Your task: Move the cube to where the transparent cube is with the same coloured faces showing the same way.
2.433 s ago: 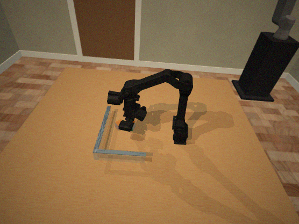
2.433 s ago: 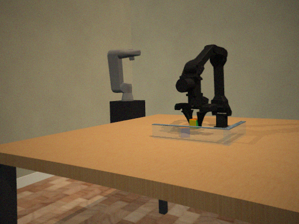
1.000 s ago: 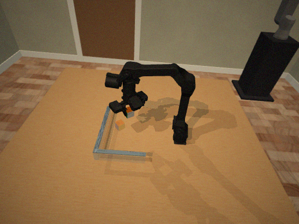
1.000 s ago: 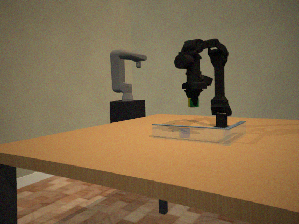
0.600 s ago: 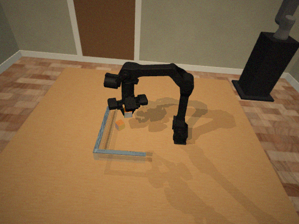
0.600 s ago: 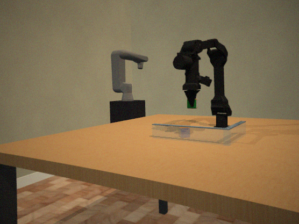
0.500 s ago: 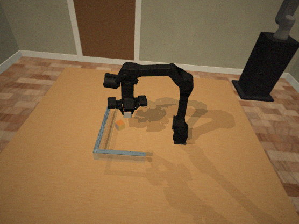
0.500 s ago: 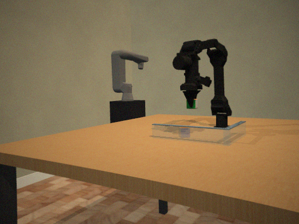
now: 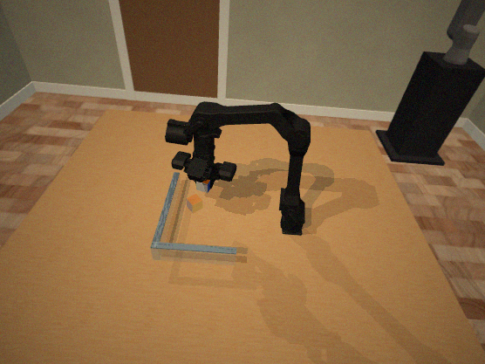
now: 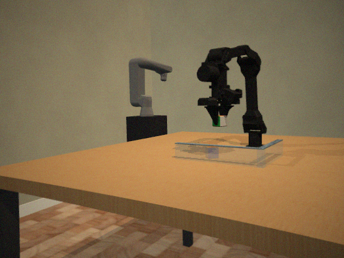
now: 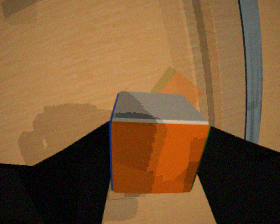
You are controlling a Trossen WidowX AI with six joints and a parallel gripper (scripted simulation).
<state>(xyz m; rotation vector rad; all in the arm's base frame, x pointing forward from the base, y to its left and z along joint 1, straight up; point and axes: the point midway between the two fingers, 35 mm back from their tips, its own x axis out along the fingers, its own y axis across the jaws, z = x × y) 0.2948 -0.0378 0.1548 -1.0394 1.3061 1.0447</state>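
My gripper (image 9: 204, 183) (image 10: 220, 117) (image 11: 150, 127) is shut on the cube (image 9: 203, 187) (image 10: 219, 121) (image 11: 156, 153) and holds it in the air above the table (image 9: 109, 306) (image 10: 124, 174). In the wrist view the cube shows an orange face towards the camera, a white face beyond it and a blue sliver at its left edge. The exterior view shows green and white faces. The transparent cube (image 9: 194, 202) (image 10: 212, 152) (image 11: 181, 87), with an orange top, rests on the table just below and in front of the held cube, inside the corner of the L-shaped wall.
A low see-through L-shaped wall (image 9: 167, 212) (image 10: 235, 156) (image 11: 248, 53) with a blue-grey top borders the transparent cube on two sides. My arm's base (image 9: 291, 219) (image 10: 254, 137) stands to the right. A grey arm on a black pedestal (image 9: 429, 106) (image 10: 146, 127) stands beyond the table.
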